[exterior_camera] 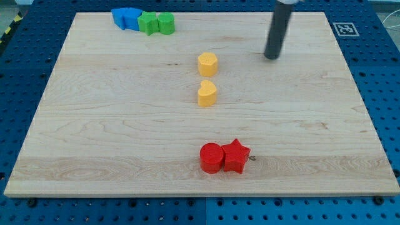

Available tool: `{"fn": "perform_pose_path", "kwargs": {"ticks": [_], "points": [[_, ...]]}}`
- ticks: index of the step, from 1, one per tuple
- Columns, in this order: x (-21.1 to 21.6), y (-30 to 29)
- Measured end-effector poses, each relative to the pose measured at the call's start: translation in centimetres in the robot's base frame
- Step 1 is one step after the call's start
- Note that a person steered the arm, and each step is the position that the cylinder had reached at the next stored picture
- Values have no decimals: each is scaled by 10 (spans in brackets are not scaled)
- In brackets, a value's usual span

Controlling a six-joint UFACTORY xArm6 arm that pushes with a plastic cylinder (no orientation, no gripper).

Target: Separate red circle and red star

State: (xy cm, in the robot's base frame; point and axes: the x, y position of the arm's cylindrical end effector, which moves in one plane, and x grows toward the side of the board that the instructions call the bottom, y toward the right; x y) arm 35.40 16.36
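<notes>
Two red blocks, circle (212, 157) and star (236, 155), sat touching near the table's (94, 131) bottom edge. My tip (272, 57) stood well apart, up top; no jaws existed. Best approach: enter their seam from above.

Red circle (211, 157) and red star (236, 155) sit touching near the bench's (94, 125) bottom edge; the rod's tip (272, 57) hovers well apart, upper right, beyond two yellow blocks (207, 64).
</notes>
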Motion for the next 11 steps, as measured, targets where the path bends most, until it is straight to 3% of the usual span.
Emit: {"fn": "perform_pose_path", "kwargs": {"ticks": [2,5,7,10,11], "points": [[104,41],[255,6],[256,-84],[253,-106],[244,-141]]}}
